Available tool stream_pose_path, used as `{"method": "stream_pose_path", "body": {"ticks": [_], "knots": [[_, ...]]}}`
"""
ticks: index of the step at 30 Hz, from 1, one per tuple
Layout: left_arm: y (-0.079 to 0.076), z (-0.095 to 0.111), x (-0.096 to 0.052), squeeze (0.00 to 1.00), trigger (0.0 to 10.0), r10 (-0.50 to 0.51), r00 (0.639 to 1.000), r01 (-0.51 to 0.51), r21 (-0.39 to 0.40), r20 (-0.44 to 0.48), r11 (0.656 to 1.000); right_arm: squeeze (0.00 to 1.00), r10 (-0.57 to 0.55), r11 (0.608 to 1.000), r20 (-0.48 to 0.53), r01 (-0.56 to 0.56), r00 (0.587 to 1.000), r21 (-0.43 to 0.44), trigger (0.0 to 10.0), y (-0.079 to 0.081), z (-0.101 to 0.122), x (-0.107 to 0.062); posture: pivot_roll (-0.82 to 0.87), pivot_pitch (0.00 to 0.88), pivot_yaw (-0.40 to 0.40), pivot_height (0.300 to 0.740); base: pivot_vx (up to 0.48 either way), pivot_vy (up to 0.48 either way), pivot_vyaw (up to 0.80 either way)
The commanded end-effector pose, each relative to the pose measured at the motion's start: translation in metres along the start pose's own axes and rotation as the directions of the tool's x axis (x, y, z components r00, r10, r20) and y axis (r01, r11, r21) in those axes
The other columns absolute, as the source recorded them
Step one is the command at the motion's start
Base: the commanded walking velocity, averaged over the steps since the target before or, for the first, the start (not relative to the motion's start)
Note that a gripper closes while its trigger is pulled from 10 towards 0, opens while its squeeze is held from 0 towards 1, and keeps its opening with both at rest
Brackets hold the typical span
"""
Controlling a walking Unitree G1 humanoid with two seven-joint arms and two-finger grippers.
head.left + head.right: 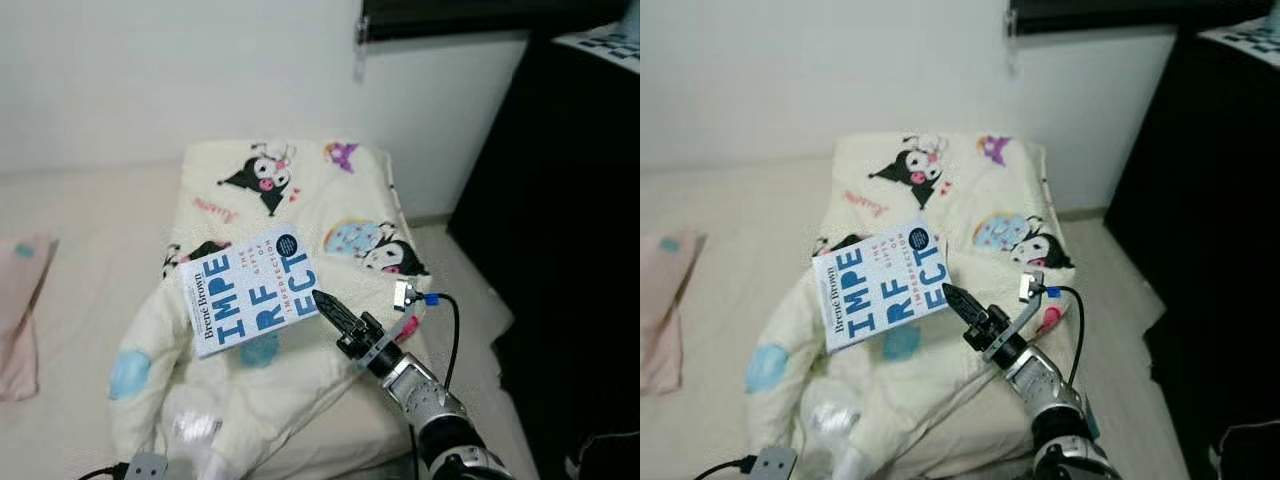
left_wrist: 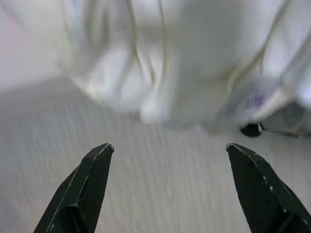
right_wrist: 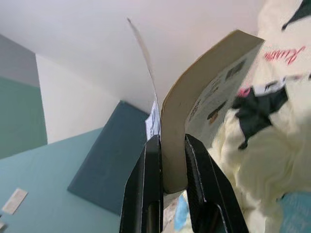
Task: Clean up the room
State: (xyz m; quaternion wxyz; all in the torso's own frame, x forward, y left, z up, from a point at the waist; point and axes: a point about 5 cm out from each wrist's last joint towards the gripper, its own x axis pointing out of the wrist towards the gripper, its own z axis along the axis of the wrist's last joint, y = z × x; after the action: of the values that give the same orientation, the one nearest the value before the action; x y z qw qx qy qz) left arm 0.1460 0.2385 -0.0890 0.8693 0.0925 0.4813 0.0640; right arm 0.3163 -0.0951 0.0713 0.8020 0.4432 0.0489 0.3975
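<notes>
I am watching the right gripper [image 1: 322, 300] reaching up from the lower right, its two black fingers [image 3: 148, 179] clamping the lower right corner of a paperback book [image 1: 252, 288]. The right wrist view is showing the fingers pinching the book's block of pages, with the front cover [image 3: 143, 63] peeling away from it. The book is sitting tilted, cover up, with "IMPERFECT" in blue letters, above a cream cartoon-print comforter [image 1: 300, 190] that is lying bunched over a low mattress [image 1: 90, 300]. I cannot tell whether the book's far edge is touching the fabric.

The left gripper [image 2: 170, 160] is hanging low with its jaws spread wide and nothing between them, over pale floor just before the crumpled bedding [image 2: 184, 63].

A pink cloth [image 1: 22, 310] is lying at the mattress's left edge. A dark cabinet [image 1: 560, 230] is standing at right.
</notes>
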Motion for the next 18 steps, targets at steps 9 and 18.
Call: {"method": "stream_pose_path", "body": {"ticks": [9, 18], "knots": [[0.001, -0.014, -0.002, 0.00, 10.0, 0.011, 0.996, -0.010, 0.007, -0.092, 1.000, 0.00, -0.132, 0.989, -0.067, 0.127, 0.989, -0.077, 0.7, -0.009, -0.011, -0.006, -0.01, 0.111, 0.010, 0.740, 0.000, 0.000, 0.00], [0.000, -0.015, -0.002, 0.00, 10.0, 0.006, 0.995, -0.004, 0.021, -0.104, 1.000, 0.00, -0.192, 0.972, -0.162, 0.165, 0.968, -0.166, 10.0, -0.014, -0.025, -0.017, -0.01, 0.111, 0.005, 0.740, 0.000, 0.000, 0.53]]}}
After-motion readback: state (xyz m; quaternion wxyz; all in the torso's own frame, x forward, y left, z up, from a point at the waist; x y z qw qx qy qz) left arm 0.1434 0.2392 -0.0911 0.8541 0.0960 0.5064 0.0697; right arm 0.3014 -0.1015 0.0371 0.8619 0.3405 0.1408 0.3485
